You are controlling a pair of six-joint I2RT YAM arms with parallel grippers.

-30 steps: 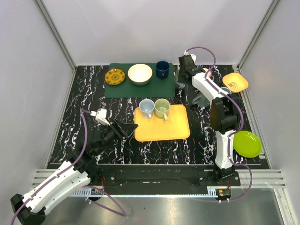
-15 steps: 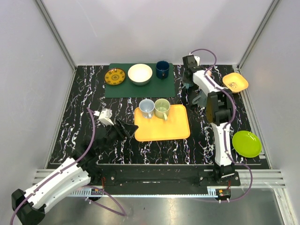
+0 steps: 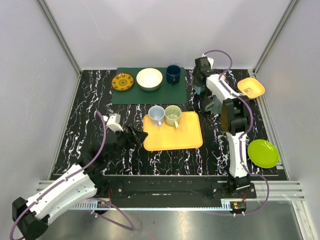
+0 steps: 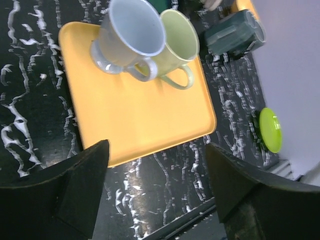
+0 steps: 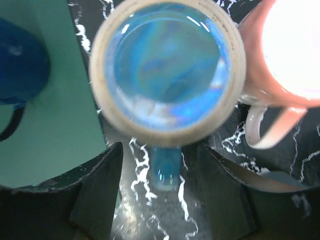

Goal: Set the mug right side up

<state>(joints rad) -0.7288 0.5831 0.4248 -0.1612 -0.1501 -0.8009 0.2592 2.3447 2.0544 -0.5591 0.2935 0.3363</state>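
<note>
The mug (image 5: 167,65) stands upright in the right wrist view, its glossy blue inside ringed by a tan rim. Its blue handle (image 5: 165,167) points toward the bottom of the view. My right gripper (image 5: 160,150) is open, one finger on each side of that handle, apart from it. From above, the right gripper (image 3: 198,86) hovers at the green mat's right edge and covers most of the mug. My left gripper (image 4: 156,150) is open and holds nothing, well above the table by the tray's near left edge; the top view shows the left gripper (image 3: 136,136) there too.
A pink mug (image 5: 290,60) stands right beside the blue one. A dark blue mug (image 3: 173,74), white bowl (image 3: 149,78) and patterned plate (image 3: 122,81) sit on the green mat (image 3: 150,95). The yellow tray (image 3: 175,137) holds two pale mugs. Dark mug (image 4: 235,32), orange dish (image 3: 250,88), green plate (image 3: 263,153).
My right gripper has opened and let go of the mug's handle, after shifting slightly right. The left arm has crept toward the tray and opened a little wider.
</note>
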